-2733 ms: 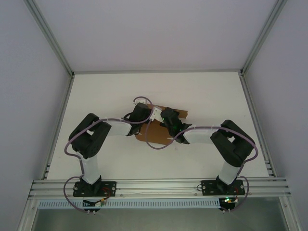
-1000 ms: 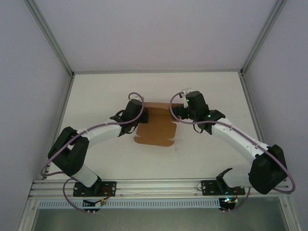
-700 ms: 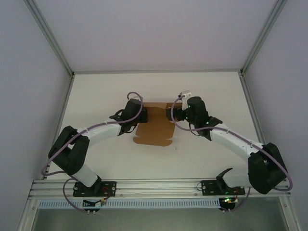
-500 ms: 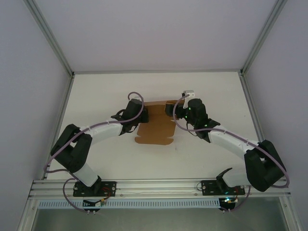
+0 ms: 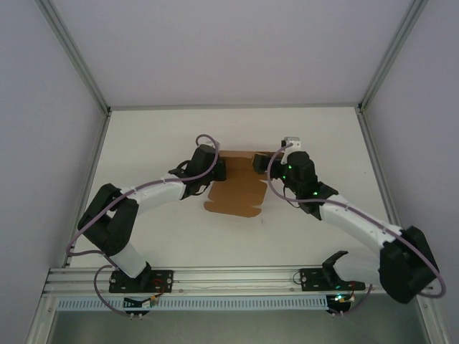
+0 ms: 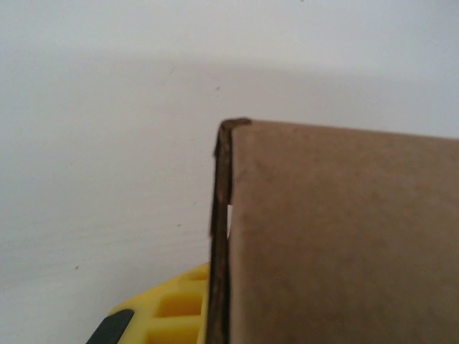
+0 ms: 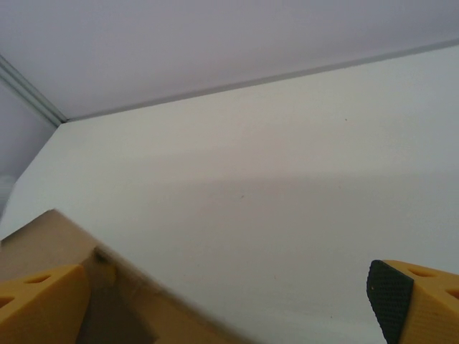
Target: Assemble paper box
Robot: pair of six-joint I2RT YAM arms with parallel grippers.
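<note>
The paper box [image 5: 240, 192] lies as a mostly flat brown cardboard sheet in the middle of the white table [image 5: 150, 143]. My left gripper [image 5: 215, 170] is at the sheet's far left corner, shut on a raised flap. In the left wrist view that flap's [image 6: 337, 236] edge stands upright at my left gripper [image 6: 222, 319], with one yellow finger [image 6: 168, 315] showing beside it. My right gripper [image 5: 259, 162] is open at the sheet's far right corner. In the right wrist view my right gripper [image 7: 229, 308] has its fingers wide apart, with the cardboard [image 7: 122, 301] by the left finger [image 7: 39, 301].
Aluminium frame posts [image 5: 90, 79] and pale walls enclose the table on three sides. The arm bases stand on a rail [image 5: 237, 276] at the near edge. Purple cables loop beside both wrists.
The left gripper and the sheet have shifted slightly right. The right gripper moved in over the far right corner of the sheet, and its elbow swung down and right.
</note>
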